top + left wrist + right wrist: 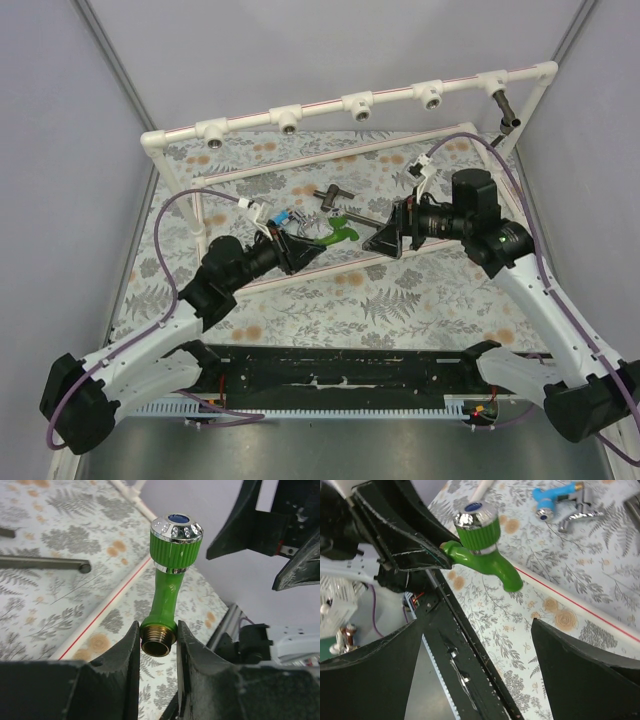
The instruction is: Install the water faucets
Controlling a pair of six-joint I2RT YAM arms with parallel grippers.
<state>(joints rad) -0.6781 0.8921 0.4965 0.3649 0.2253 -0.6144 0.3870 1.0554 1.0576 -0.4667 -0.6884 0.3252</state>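
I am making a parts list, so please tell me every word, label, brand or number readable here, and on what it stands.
No text can be read in any view.
The bright green plastic faucet has a blue disc on top, but without legible marking.

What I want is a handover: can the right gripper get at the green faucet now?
Probably yes. The right gripper is open and faces the green faucet, whose knob and spout stick out free; the left gripper pinches only its brass threaded end.
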